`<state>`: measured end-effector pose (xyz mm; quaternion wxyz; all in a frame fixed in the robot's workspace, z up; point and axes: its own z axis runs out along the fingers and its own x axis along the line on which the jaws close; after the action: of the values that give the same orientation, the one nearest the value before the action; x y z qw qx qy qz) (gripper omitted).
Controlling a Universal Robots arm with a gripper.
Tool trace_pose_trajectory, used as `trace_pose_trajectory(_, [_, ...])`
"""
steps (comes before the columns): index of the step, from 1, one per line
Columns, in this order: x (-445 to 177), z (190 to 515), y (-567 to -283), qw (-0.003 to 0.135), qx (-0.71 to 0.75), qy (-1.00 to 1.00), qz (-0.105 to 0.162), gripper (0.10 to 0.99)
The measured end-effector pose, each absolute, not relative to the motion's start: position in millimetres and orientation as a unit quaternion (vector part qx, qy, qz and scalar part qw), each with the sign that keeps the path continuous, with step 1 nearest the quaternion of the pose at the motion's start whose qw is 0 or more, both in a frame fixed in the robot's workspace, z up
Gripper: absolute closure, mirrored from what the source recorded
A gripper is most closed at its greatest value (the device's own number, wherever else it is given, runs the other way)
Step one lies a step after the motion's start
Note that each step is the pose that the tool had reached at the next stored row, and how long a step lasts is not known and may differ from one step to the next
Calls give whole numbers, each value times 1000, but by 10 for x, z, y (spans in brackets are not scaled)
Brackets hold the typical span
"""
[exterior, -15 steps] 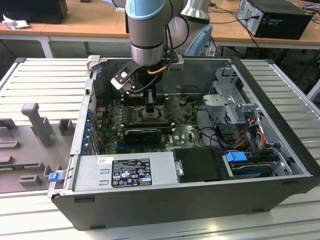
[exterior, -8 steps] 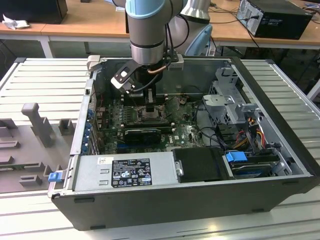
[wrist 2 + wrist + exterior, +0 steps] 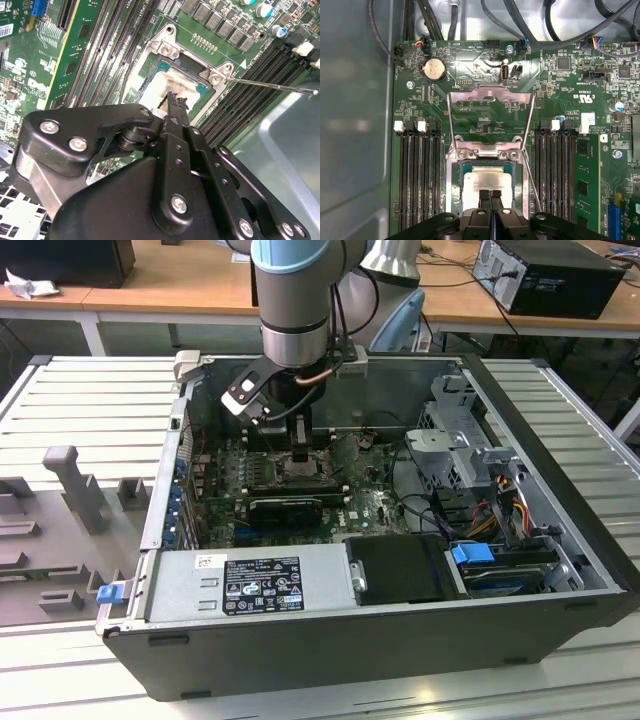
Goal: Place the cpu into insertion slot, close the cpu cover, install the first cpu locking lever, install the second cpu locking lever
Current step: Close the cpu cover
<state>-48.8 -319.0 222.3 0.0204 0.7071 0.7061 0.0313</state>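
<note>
Ribbed grey workbench (image 3: 90, 400) under open computer case (image 3: 400, 640)

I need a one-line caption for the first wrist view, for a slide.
Shut gripper at the cpu, which lies in the insertion slot; the cpu cover is open.

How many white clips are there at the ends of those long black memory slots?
4 in the first wrist view: two white clips on one side of the insertion slot, two on the other. Others may be hidden.
</note>
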Motion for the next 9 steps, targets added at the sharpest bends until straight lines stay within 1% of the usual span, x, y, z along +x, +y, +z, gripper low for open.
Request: trace_pose_trajectory(9, [-264, 2255, -3190, 19, 707, 706, 29, 980])
